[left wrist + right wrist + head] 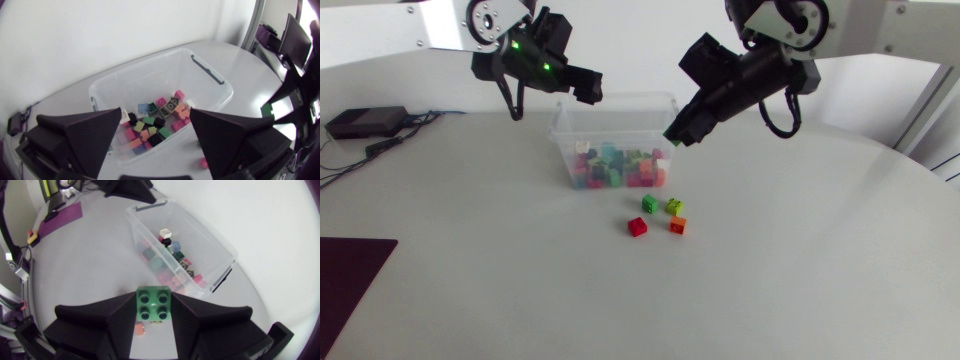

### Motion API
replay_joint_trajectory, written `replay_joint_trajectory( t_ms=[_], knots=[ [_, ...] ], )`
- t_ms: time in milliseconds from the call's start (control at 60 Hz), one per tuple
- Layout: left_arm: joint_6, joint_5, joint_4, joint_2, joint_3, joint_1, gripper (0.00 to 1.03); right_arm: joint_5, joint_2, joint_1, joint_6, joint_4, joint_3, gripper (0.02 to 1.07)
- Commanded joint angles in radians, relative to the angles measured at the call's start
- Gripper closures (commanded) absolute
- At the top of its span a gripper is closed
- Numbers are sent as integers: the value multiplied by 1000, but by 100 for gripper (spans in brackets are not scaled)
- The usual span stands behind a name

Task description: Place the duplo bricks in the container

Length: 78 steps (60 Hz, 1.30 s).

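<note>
Holding green brick (154, 303), right gripper (677, 137) clamped, near container (226, 255) rim | risk: early release lands it outside | left gripper (155, 114) apart

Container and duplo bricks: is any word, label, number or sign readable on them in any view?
None readable.
The clear container carries no visible label.
The green duplo brick in the right gripper shows only bare studs.
The bricks inside are too small to tell.

Lab (robot arms (425, 28) over table (800, 270)).
</note>
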Motion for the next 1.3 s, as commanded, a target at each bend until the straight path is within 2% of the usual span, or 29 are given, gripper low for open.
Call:
replay_joint_trajectory(
  t_ms=[0,317,750,1000,1017,1050,1067,1083,1150,1167,1283],
  knots=[
    [64,-5,6,-95,-81,-11,5,-19,62,-13,47,9,71,91],
    [239,-2,-8,-247,-327,-45,6,-31,174,-12,142,123,168,91],
    [339,49,-45,-270,-453,-91,7,-29,307,1,238,252,282,91],
    [373,52,-45,-260,-528,-116,7,6,353,41,255,462,214,87],
    [374,52,-43,-253,-532,-122,7,10,361,44,258,477,216,86],
    [374,52,-43,-240,-539,-128,7,30,379,47,274,491,226,73],
    [374,52,-43,-233,-539,-133,7,38,387,48,278,492,234,63],
    [374,52,-43,-229,-539,-136,7,40,399,50,280,489,248,45],
    [374,50,-42,-187,-532,-156,7,66,412,53,281,486,265,8],
    [374,49,-42,-178,-531,-159,7,67,412,53,281,486,266,5],
    [386,20,-39,-103,-506,-208,7,63,307,21,280,488,191,6]
  ],
)
